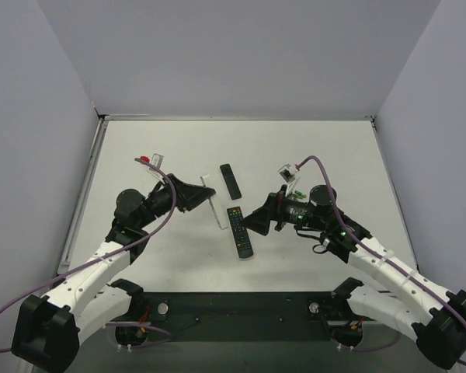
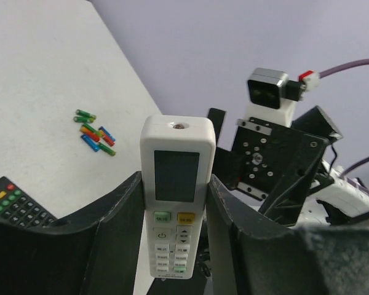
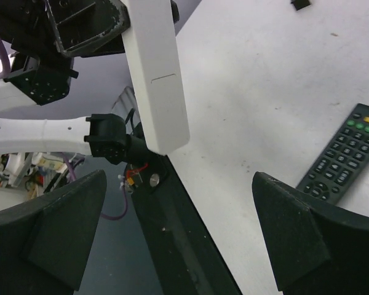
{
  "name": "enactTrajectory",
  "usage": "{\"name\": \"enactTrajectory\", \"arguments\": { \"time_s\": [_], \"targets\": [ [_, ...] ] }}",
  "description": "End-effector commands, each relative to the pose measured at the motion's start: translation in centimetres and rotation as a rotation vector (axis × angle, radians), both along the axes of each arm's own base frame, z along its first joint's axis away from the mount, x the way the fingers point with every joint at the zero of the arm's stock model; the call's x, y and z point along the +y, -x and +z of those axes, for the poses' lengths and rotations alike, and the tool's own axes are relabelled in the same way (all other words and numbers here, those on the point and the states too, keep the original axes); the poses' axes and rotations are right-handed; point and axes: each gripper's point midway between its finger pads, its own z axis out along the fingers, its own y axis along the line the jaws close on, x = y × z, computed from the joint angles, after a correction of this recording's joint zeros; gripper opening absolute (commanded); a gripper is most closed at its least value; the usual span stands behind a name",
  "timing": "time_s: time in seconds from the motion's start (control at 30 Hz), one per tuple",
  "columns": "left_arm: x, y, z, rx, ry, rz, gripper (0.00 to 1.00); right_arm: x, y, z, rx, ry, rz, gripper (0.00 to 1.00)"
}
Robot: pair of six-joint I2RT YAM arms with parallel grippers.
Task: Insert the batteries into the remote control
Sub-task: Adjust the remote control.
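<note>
Two grippers face each other mid-table. The left gripper is clamped on the remote control, fingers pressed to both long edges, and it looks lifted off the table. Its long axis runs roughly 12-to-6 in top view, tipped a touch toward 11-5. The button face is toward the left wrist cam; the plain back with the cover seam is toward the right wrist cam.

The right gripper has its fingers wide apart with nothing between them. The remote control is at 10 o'clock from it in top view, near but not touching, and at 12 o'clock above the gap in right wrist view.

The batteries lie in a loose heap on the table, at 10 o'clock of the remote control in left wrist view, well apart from the fingers. I can't pick them out surely in top view. The black remote lies flat at 5 o'clock of the held one, just beside the right gripper.

Judgement: the right gripper is free and likely nearer the cells, and the back cover faces it, so the next move is probably its own: take the remote control over from the left gripper.
</note>
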Motion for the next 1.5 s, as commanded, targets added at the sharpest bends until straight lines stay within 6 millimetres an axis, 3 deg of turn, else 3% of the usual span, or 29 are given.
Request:
{"name": "enactTrajectory", "arguments": {
  "time_s": [0.0, 0.23, 0.33, 0.53, 0.63, 0.67, 0.77, 0.8, 0.83, 0.87, 0.93, 0.97, 1.03, 1.07, 1.13, 1.17, 1.2, 1.3, 1.47],
  "targets": [
    [-0.3, 1.9, 5.5, -0.115, 0.2, -0.041, 0.0, 3.8, 0.5, 4.9, -0.12, -0.166, 0.121, 1.0],
    [-0.6, 3.1, 7.3, -0.156, 0.283, -0.045, 0.0, 6.8, 0.9, 5.0, -0.094, -0.201, 0.209, 1.0],
    [-0.6, 3.5, 7.9, -0.175, 0.32, -0.047, 0.0, 7.4, 1.2, 5.1, -0.092, -0.215, 0.233, 0.94],
    [-0.7, 3.8, 8.3, -0.195, 0.341, -0.059, 0.0, 8.0, 2.0, 5.5, -0.098, -0.232, 0.285, 0.59],
    [-0.8, 3.7, 7.5, -0.181, 0.323, -0.057, 0.0, 7.9, 2.3, 5.5, -0.114, -0.218, 0.295, 0.29],
    [-0.8, 3.6, 7.3, -0.18, 0.312, -0.055, 0.0, 7.8, 2.3, 5.5, -0.121, -0.212, 0.291, 0.23],
    [-0.9, 3.4, 6.0, -0.17, 0.252, -0.038, 0.19, 7.4, 2.2, 4.8, -0.133, -0.157, 0.279, 0.06],
    [-0.9, 3.1, 4.9, -0.129, 0.215, -0.024, 0.37, 7.3, 2.1, 4.8, -0.145, -0.144, 0.267, 0.04],
    [-0.7, 3.2, 5.0, -0.134, 0.199, -0.01, 0.46, 7.1, 1.9, 4.9, -0.156, -0.132, 0.252, 0.0],
    [-0.5, 3.0, 4.4, -0.146, 0.156, 0.011, 0.55, 6.9, 1.9, 3.8, -0.164, -0.079, 0.246, 0.0],
    [-0.1, 2.4, 3.4, -0.122, 0.061, 0.067, 0.74, 6.5, 0.9, 3.6, -0.198, -0.03, 0.181, 0.0],
    [0.1, 2.2, 3.2, -0.113, 0.025, 0.086, 0.78, 6.2, 0.9, 2.5, -0.185, 0.02, 0.169, 0.0],
    [0.8, 1.7, 2.5, -0.08, -0.062, 0.142, 0.85, 6.1, -0.1, 2.4, -0.262, 0.101, 0.107, 0.0],
    [0.7, 1.9, 1.3, -0.029, -0.108, 0.144, 0.86, 5.7, -0.2, 1.5, -0.26, 0.163, 0.083, 0.0],
    [0.9, 1.6, 1.6, -0.009, -0.122, 0.18, 0.88, 6.0, -0.1, 1.1, -0.33, 0.242, 0.068, 0.0],
    [0.5, 2.0, 1.0, 0.016, -0.135, 0.169, 0.88, 5.4, -1.1, 0.6, -0.354, 0.297, -0.001, 0.0],
    [0.2, 2.0, 0.9, 0.026, -0.136, 0.168, 0.89, 5.8, -0.6, 0.4, -0.376, 0.321, 0.002, 0.0],
    [-1.1, 2.4, 0.5, 0.052, -0.147, 0.166, 0.91, 5.2, -1.9, 0.1, -0.442, 0.416, -0.098, 0.0],
    [-1.8, 1.8, -0.8, 0.096, -0.16, 0.227, 0.91, 5.4, -1.8, 0.3, -0.499, 0.468, -0.181, 0.0]
  ]
}}
